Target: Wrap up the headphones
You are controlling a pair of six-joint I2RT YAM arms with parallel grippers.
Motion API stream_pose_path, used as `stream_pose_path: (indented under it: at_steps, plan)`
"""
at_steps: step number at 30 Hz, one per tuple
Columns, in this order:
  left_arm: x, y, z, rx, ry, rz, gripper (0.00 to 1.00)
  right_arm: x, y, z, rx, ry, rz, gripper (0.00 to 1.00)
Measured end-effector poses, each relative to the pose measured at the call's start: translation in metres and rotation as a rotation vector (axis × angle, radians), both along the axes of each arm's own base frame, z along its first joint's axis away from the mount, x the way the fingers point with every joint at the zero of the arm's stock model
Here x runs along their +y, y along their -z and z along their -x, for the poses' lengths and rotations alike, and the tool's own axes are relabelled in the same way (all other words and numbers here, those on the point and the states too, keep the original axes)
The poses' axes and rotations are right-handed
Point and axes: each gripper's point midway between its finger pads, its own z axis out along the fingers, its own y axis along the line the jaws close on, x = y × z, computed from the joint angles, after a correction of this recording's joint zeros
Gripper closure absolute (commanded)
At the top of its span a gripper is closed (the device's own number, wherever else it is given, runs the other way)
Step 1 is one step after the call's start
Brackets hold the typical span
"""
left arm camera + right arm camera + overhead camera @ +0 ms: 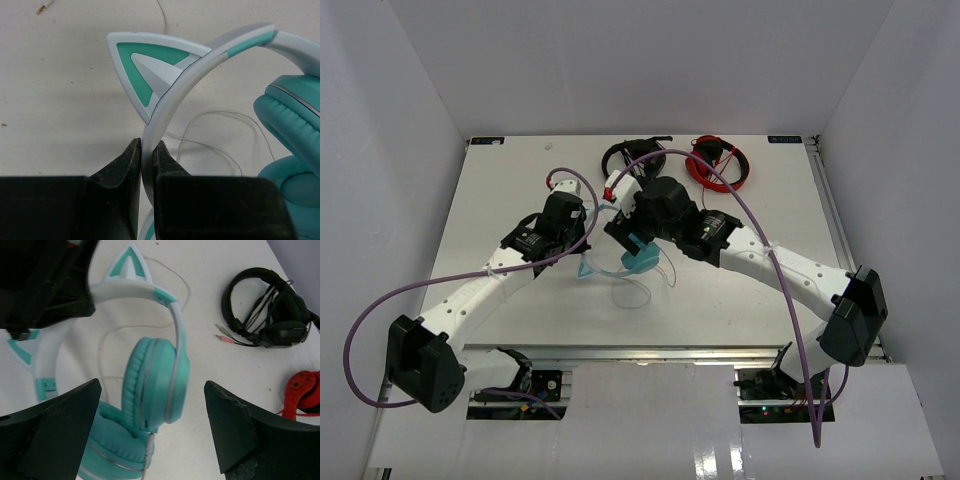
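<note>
The teal headphones (642, 262) hang above mid-table with both ear cups (155, 380) folded together. My left gripper (148, 145) is shut on the pale headband (172, 92), just below a cat ear (150, 65). My right gripper (152, 390) hovers open above the ear cups, one finger on each side, touching nothing. The thin white cable (220, 130) lies loose in loops on the table below the cups, plugged in under the upper cup (150, 445). In the top view the left gripper (586, 248) and right gripper (628, 240) crowd over the headphones and hide most of the headband.
Black headphones (625, 155) and red headphones (718, 165) lie at the table's far edge; both also show in the right wrist view, the black headphones (270, 310) and the red headphones (305, 392). A small jack plug (45, 7) lies on the table. White walls enclose the table.
</note>
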Motion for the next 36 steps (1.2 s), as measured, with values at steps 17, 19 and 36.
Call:
stream_pose_path:
  at_steps: [17,19,36]
  plan:
    - [-0.008,-0.028,0.011,-0.06,0.023,0.098,1.0,-0.005,0.026,-0.029,-0.06,0.051,0.104,0.0]
    - [-0.008,-0.03,0.013,-0.064,0.031,0.104,1.0,-0.005,0.026,-0.03,-0.059,0.035,0.104,0.21]
    - [-0.007,-0.033,0.037,-0.126,0.155,0.127,1.0,-0.022,0.011,-0.037,-0.022,-0.268,0.118,0.09]
